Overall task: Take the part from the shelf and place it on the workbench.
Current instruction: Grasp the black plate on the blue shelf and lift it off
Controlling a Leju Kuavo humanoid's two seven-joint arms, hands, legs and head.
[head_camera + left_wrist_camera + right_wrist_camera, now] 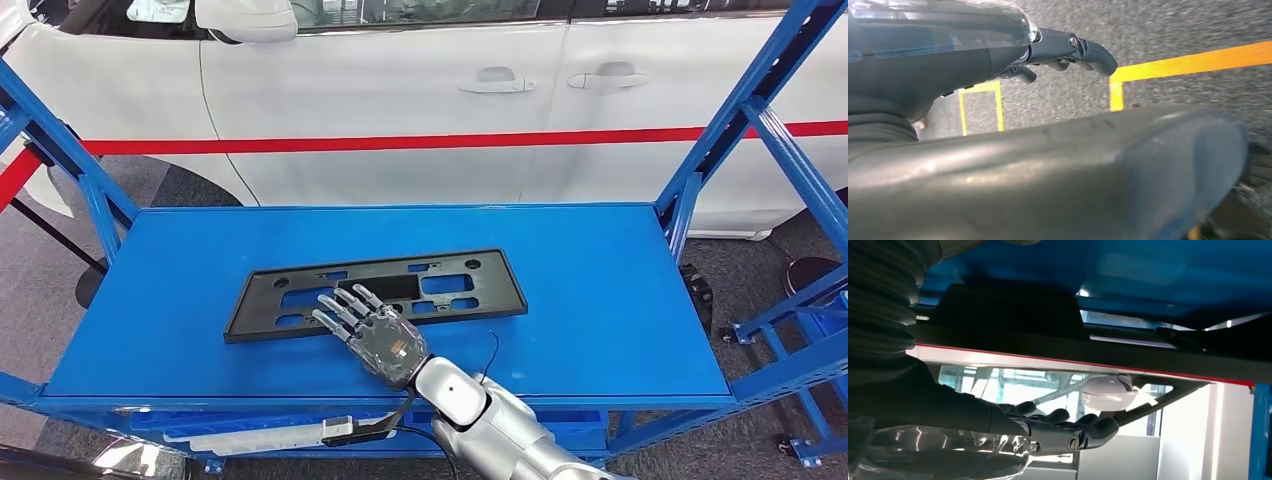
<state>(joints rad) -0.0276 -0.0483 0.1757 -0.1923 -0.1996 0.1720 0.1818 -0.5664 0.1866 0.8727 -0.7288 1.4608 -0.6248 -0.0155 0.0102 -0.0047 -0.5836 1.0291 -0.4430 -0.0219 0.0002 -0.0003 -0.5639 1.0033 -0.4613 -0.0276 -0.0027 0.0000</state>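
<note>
**Black part flat on the blue shelf, right hand over its near edge**

The part (375, 293) — a long, flat black plate with rectangular cut-outs and small holes — lies flat on the blue shelf (600, 300), slightly left of the middle, its long side running across the view and a little tilted. The right hand (372, 333) reaches in from the near edge, back upward, with its fingers (340, 310) stretched out, spread apart and holding nothing; the fingertips lie over the middle of the part, though whether they actually press on it cannot be told. In the right wrist view the same hand (1048, 432) shows its dark fingers extended, close to the blue surface.

The left hand (1068, 52) hangs over grey floor (1173, 27) marked with yellow tape lines (1188, 62) — its fingers are stretched out with nothing in them.

Blue frame uprights (745, 110) rise at both ends of the shelf. Behind it stands a white car (420, 90) with two door handles (497, 82) and a red belt stretched in front of it.
</note>
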